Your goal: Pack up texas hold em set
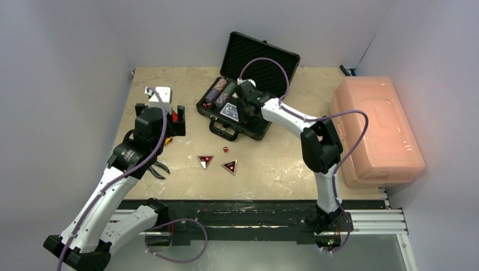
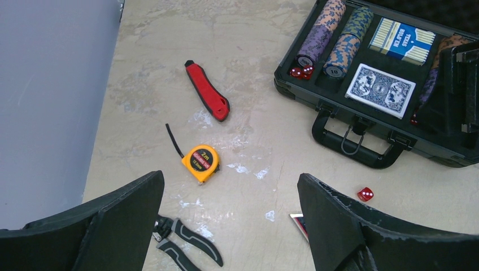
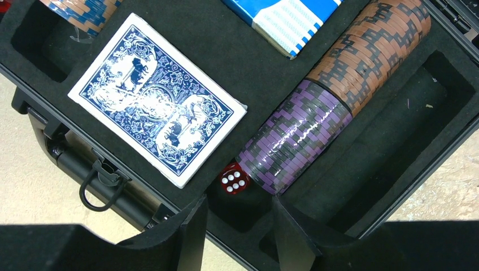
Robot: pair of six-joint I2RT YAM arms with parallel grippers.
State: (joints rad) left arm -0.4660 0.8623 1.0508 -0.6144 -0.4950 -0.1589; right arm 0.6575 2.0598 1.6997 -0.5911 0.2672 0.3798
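The black briefcase [image 1: 221, 129] lies open at mid table with its lid [image 1: 260, 56] up. Its foam holds chip stacks [image 2: 325, 34], a blue card deck [image 3: 158, 101], a boxed deck [image 3: 288, 17] and three red dice [image 2: 302, 71]. My right gripper [image 3: 240, 226] hangs open over the case's near right pocket. A red die [image 3: 234, 178] lies free there against the purple chips [image 3: 294, 141]. Another die [image 2: 365, 193] and two triangular buttons [image 1: 205, 161] [image 1: 230, 166] lie on the table. My left gripper [image 2: 231, 226] is open and empty, left of the case.
A pink translucent bin [image 1: 375, 130] stands at the right edge. Near the left gripper lie a yellow tape measure [image 2: 200, 163], a red-handled knife [image 2: 207, 99] and black pliers [image 2: 186, 245]. Grey walls close the left, back and right sides.
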